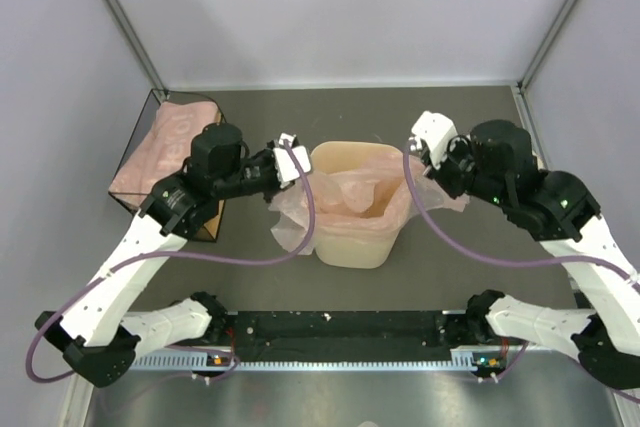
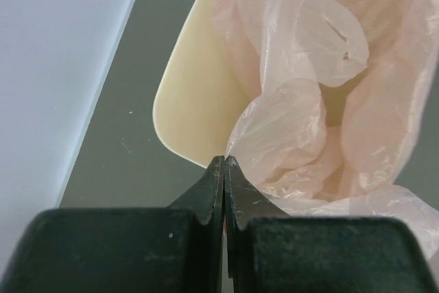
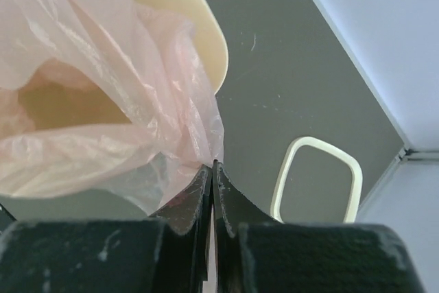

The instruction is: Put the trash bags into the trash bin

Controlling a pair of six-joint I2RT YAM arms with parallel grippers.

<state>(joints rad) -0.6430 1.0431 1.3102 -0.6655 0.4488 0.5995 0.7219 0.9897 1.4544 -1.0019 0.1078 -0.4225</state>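
The cream-beige trash bin point(image 1: 352, 237) stands upright in the middle of the table. One pale pink trash bag point(image 1: 365, 197) is spread in its mouth, with film hanging over the left and right rims. My left gripper point(image 1: 296, 169) is at the bin's left rim, shut on the bag's left edge. In the left wrist view the gripper point(image 2: 225, 160) pinches the bag point(image 2: 302, 121) over the bin point(image 2: 192, 101). My right gripper point(image 1: 416, 161) is at the right rim. In the right wrist view it point(image 3: 212, 165) is shut on the bag's edge point(image 3: 123, 73) beside the bin point(image 3: 199, 12).
A dark wire-framed box point(image 1: 140, 147) at the far left holds a folded stack of pink bags point(image 1: 170, 137). A white rounded-square ring point(image 3: 317, 180) lies flat on the table right of the bin. Grey walls close in the back and both sides.
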